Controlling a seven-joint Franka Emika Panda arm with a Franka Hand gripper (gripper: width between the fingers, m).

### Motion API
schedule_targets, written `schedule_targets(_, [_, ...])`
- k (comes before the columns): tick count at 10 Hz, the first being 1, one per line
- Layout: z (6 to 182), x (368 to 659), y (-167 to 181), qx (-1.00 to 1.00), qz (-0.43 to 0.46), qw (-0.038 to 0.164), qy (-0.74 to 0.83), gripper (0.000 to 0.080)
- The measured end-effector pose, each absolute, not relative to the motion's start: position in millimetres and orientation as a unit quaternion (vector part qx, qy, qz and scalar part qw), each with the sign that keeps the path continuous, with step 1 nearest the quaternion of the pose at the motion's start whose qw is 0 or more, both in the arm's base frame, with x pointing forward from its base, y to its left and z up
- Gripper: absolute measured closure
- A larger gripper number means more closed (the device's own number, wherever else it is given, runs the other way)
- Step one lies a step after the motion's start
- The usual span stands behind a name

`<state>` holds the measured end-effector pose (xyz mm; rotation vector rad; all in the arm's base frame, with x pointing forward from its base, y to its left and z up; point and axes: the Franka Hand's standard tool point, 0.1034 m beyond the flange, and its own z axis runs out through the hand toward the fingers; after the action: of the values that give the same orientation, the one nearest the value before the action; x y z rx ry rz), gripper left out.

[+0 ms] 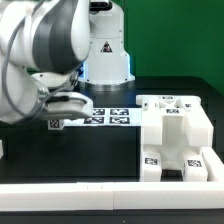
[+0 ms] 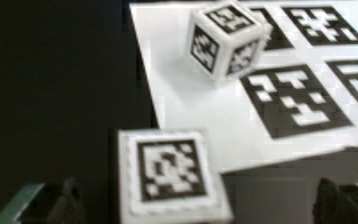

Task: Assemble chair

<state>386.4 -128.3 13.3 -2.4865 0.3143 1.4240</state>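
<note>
Gripper: your gripper point(image 2: 197, 208) hangs low over the table with its jaws spread wide, clasping nothing; the dark fingertips point(image 2: 51, 205) show on either side in the wrist view
Tagged bar: a short white chair piece, the tagged bar point(image 2: 169, 172), lies between those fingertips with its tag facing up, touching neither that you can see, just beside a corner of the marker board point(image 2: 202, 110)
Tagged block: a small white tagged block point(image 2: 229, 38) stands on the marker board, turned askew to the printed squares and apart from the bar
Chair structure: the joined chair structure point(image 1: 175, 135) sits at the exterior view's right on the black table point(image 1: 90, 160), well apart from the gripper
Arm: the arm point(image 1: 45, 55) fills the exterior view's left, bent down over that end of the marker board
</note>
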Motion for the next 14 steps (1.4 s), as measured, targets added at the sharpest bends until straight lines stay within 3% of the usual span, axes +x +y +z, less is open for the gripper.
schedule_targets(7, [7.0,380,-125,-0.847,0.505,0.130,0.105,0.0178])
schedule_targets(9, [6.8,379,-125,-0.846,0.506,0.130,0.105,0.0521])
schedule_targets(11, [8.4,383,-122,-0.850,0.501,0.128,0.101,0.0518])
schedule_targets(14, [65.3,423,-88,-0.876,0.463,0.112,0.076,0.0518])
